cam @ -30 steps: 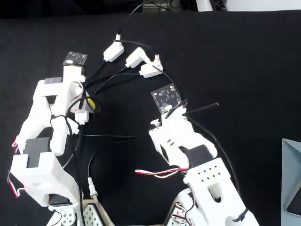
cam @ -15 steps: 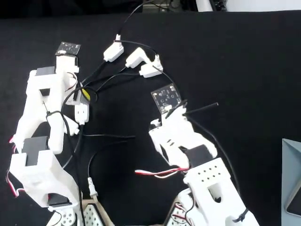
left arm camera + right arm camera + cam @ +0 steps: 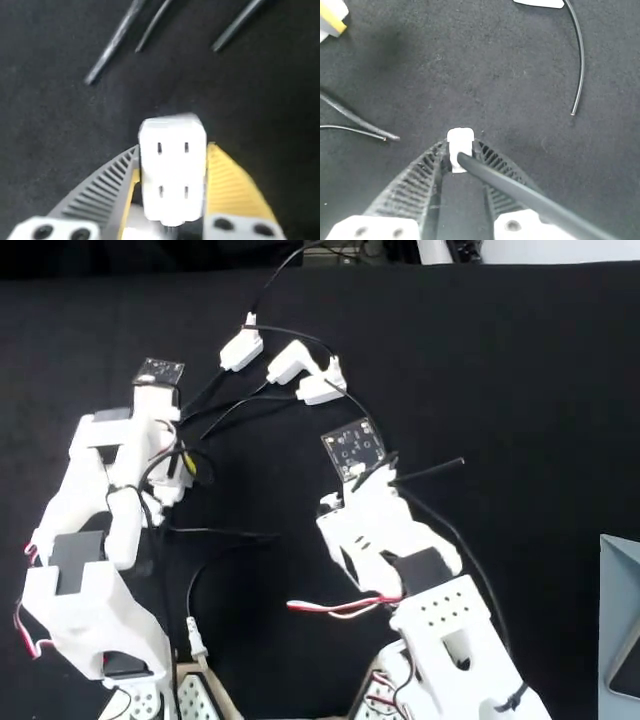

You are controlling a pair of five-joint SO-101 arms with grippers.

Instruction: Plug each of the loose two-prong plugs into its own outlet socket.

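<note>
A fixed camera is looking down over the table (image 3: 520, 390); both wrist cameras are facing it up close

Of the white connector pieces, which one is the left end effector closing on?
The socket block with two pairs of slots, between the closing fingers of the left end effector. Three other white pieces lie ungripped farther out.

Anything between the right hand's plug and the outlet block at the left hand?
Only loose black cable ends, lying flat on the table between the plug in the right hand and the outlet block at the left hand. Nothing upright shows in the path.
</note>
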